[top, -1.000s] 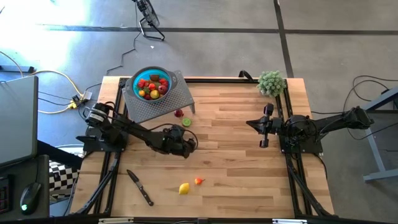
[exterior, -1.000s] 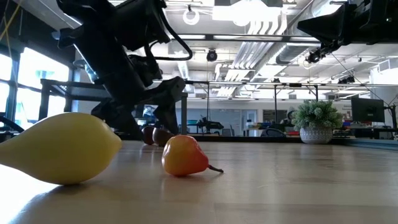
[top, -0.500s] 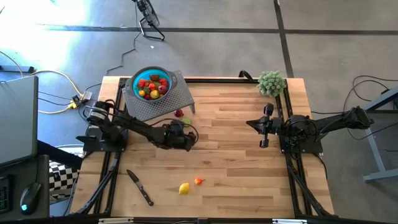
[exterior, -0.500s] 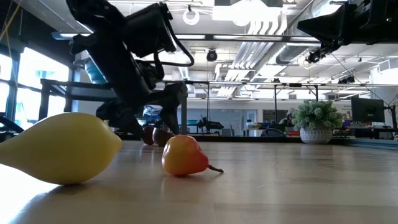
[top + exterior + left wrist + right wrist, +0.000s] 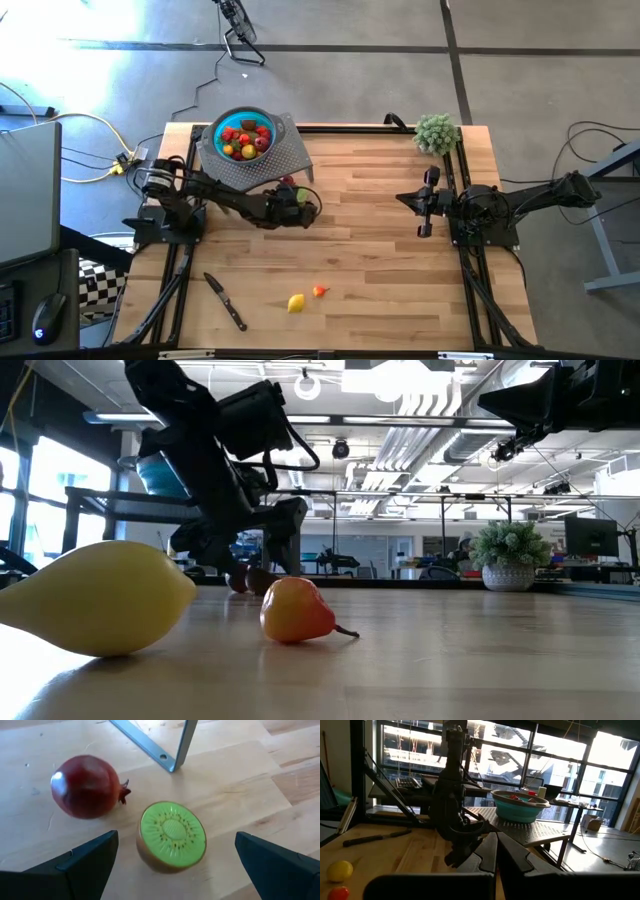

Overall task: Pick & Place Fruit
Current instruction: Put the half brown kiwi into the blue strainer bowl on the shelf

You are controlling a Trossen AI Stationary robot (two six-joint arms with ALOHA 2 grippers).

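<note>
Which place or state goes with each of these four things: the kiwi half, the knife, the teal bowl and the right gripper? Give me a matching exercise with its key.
Things:
1. kiwi half
2. knife
3. teal bowl
4. right gripper

Places or states:
A. on the raised grey rack, with fruit inside
B. between the open fingers of the left gripper, beside the pomegranate
C. shut, waiting at the table's right side
D. flat on the wood near the front left corner

Pairs: 1-B, 2-D, 3-A, 4-C
</note>
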